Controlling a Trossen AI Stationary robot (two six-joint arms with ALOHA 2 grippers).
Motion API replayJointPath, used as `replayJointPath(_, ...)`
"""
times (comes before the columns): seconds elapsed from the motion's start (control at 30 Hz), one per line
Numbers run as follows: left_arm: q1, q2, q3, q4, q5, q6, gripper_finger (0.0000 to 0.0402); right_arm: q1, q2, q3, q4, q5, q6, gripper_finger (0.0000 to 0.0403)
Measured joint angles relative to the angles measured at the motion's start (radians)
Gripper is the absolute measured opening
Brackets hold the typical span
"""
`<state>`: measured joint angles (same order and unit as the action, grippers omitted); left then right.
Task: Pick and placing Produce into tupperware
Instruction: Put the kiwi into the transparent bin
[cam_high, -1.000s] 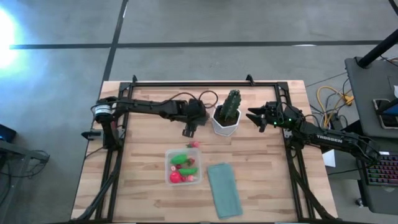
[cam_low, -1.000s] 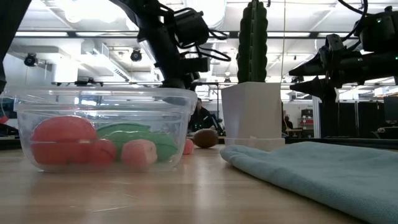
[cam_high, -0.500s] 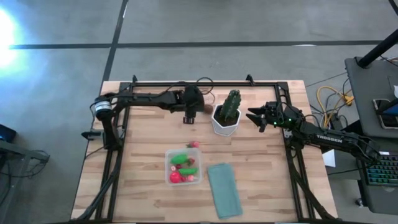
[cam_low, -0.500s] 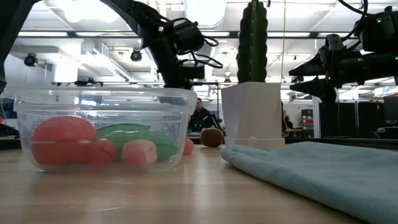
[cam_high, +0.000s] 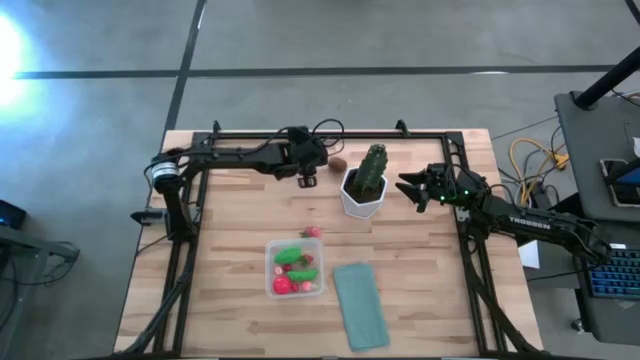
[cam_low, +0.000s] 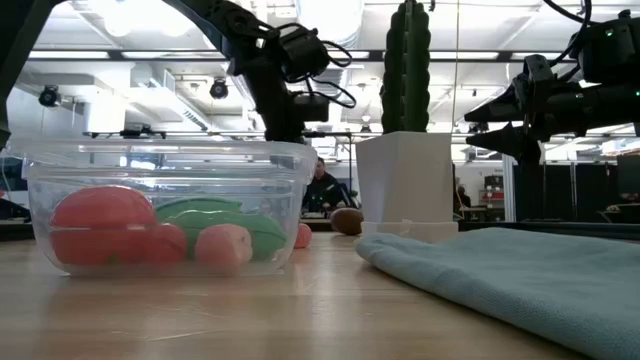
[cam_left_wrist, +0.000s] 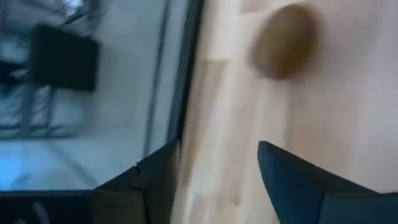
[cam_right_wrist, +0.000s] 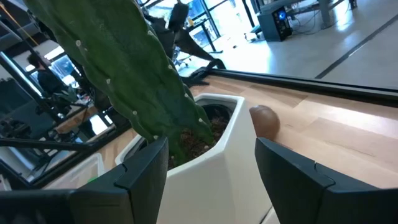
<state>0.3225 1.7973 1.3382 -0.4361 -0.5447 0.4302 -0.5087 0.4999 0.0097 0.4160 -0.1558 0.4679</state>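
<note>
The clear tupperware (cam_high: 296, 268) stands near the table's middle front and holds red, green and pink produce (cam_low: 150, 232). A tiny red piece (cam_high: 313, 232) lies on the wood just beyond it. The brown round piece (cam_high: 339, 164) rests on the table near the far edge, left of the cactus pot (cam_high: 362, 197). My left gripper (cam_high: 308, 178) hovers open just left of the brown piece (cam_left_wrist: 286, 40), nothing between its fingers. My right gripper (cam_high: 410, 187) waits open to the right of the pot, apart from it.
A teal cloth-like sheet (cam_high: 360, 305) lies right of the tupperware at the near side. The tall cactus (cam_low: 405, 65) in its white pot stands between the two grippers. A dark frame rail (cam_high: 330, 133) runs along the table's far edge.
My left gripper has moved from beside the pot toward the table's far edge, rising a little and rolling its wrist. The brown piece, hidden under the arm before, now shows in the high view and has shifted slightly toward the table's right.
</note>
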Motion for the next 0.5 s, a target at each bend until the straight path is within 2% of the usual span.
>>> replayJointPath(0.1,0.02,0.0,0.006,-0.001,0.121,0.039,0.0182,0.0,0.0,0.0,0.0,0.0,0.0,0.0233)
replayJointPath(0.23,0.064,0.0,0.011,-0.001,0.218,0.048,0.0157,0.0,0.0,0.0,0.0,0.0,0.0,0.0233)
replayJointPath(0.5,0.143,0.0,0.019,0.006,0.233,0.048,0.0155,0.0,0.0,0.0,0.0,0.0,0.0,0.0233)
